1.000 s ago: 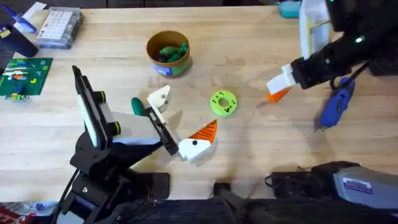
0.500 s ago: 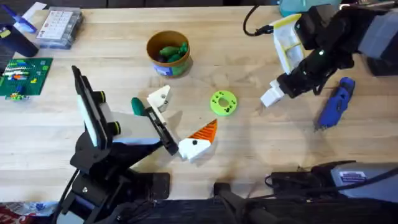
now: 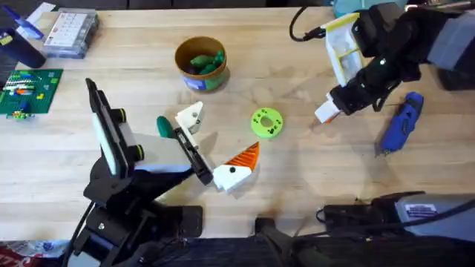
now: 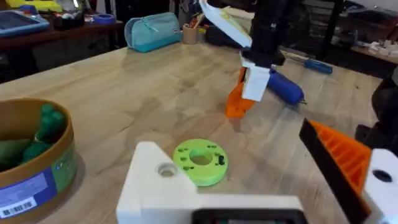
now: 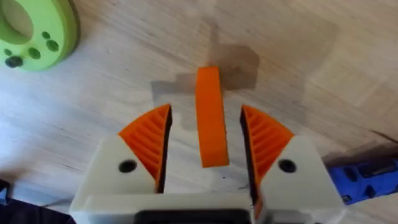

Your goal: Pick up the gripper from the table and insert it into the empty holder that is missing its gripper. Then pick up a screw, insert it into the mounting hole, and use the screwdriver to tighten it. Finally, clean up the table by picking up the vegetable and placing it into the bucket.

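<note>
From overhead, my right tool (image 3: pixel 326 113) hangs over open counter (image 3: pixel 312 170) right of the lime disc (image 3: pixel 266 122), the screwdriver (image 3: pixel 399 128) lies just beyond it near the right edge, and the bucket (image 3: pixel 200 64) up top has green vegetables in it. Left wrist: my left tool (image 4: pixel 249 186) is missing an orange finger, so I can't call it open or closed. Right wrist: my pads (image 5: pixel 149 140) sit apart, a small orange part (image 5: pixel 210 118) upright between them, untouched.
</note>
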You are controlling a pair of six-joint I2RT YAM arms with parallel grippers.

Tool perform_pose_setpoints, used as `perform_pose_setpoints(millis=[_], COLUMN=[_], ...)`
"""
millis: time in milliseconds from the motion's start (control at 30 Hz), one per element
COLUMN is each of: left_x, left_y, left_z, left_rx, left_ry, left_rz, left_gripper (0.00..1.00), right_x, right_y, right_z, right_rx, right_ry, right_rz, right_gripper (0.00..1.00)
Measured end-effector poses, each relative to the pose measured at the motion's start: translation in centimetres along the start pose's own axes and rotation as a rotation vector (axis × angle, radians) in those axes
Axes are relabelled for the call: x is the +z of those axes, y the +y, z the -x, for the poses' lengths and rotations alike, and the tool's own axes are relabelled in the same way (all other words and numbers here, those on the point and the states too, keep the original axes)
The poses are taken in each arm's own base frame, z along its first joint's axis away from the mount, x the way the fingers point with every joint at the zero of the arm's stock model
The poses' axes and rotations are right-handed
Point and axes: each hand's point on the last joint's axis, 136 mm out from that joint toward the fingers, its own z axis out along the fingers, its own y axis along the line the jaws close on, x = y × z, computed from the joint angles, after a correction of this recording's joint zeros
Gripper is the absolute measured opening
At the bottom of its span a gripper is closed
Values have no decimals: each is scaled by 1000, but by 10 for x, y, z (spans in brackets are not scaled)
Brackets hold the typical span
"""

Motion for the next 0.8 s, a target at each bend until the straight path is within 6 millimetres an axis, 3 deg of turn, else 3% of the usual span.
perform_pose_setpoints(millis=[333,433,667,800], left_x=[0,0,0,0], left_y=[0,0,0,0], left_z=[0,0,0,0], left_rx=[0,0,0,0], left_ry=[0,0,0,0], left_rz=[-1,0,0,0], left_gripper=[992,992,992,992], right_x=[0,0,-2,-13], right_y=[-3,-5,-6,-7], right_z=[0,-2,-3,0], right_rx=[-9,-10,-10,3], right_ry=[3,10,13,-18], right_rz=[-18,-31,-39,-50], right_gripper=[224,31,13,9])
